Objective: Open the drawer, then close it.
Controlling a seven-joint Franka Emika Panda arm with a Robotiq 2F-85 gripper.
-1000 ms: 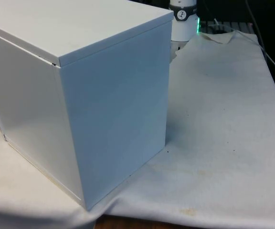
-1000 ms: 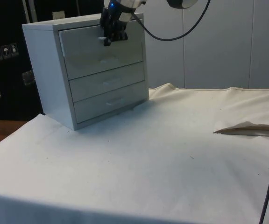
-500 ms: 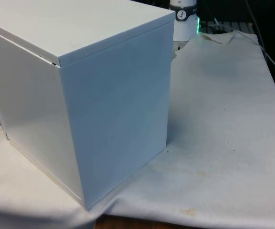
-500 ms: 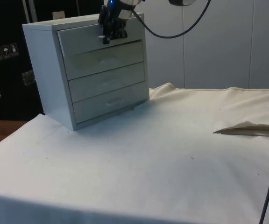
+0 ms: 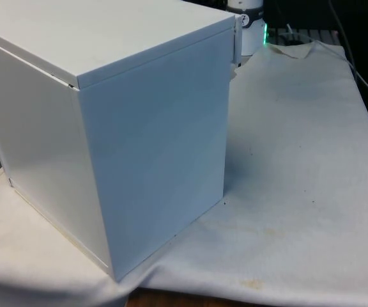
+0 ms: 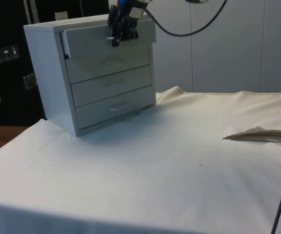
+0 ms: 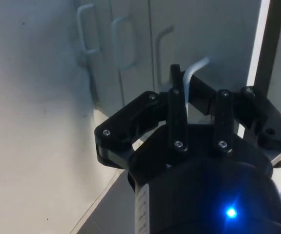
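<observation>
Top drawer (image 6: pixel 106 38) slid out further; fingers (image 6: pixel 122 35) pinching handle (image 7: pixel 195 68); white cloth (image 6: pixel 179 161).

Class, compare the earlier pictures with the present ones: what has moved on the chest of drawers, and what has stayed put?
The top drawer has slid out from the chest of drawers, towards the robot's end, pulled by the gripper closed on the top drawer's handle. In the front view its edge now juts past the chest's corner. The middle drawer, bottom drawer and white cloth stayed as they were.
</observation>
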